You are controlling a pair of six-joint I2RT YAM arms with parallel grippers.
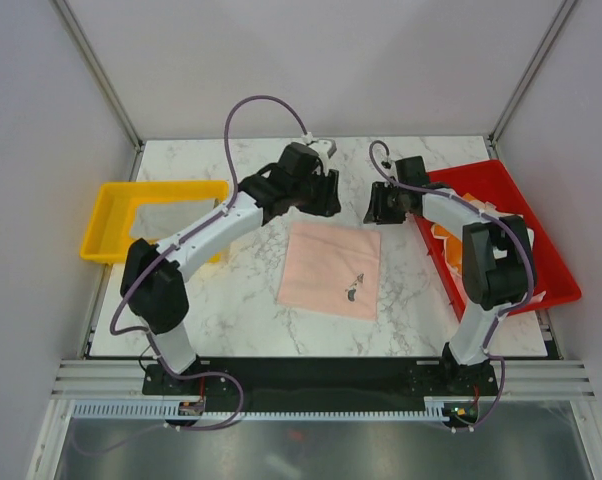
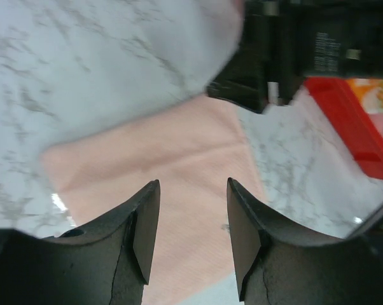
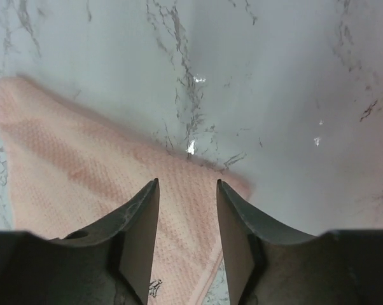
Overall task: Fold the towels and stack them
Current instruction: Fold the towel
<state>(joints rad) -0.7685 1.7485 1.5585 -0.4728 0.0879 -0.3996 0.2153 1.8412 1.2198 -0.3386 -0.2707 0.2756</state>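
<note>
Early stage, I'd say. One pale pink towel [image 1: 328,268] is lying flat mid-surface [image 1: 221,300], between the two arms; can't tell if it's carrying a fold yet. Left gripper [image 2: 191,190] and right gripper [image 3: 186,187] are both hovering over its far edge, jaws spread, pinching nothing. No stack showing anywhere. Other towels [image 1: 449,240] are sitting in the red tray [image 1: 481,180], right arm blocking most: orange-print cloth showing, count unclear. Trays: two, counting the yellow tray [image 1: 106,215] far left.

Yellow tray [image 1: 101,215] left, red tray [image 1: 556,262] right, towel [image 1: 329,268] between
</note>
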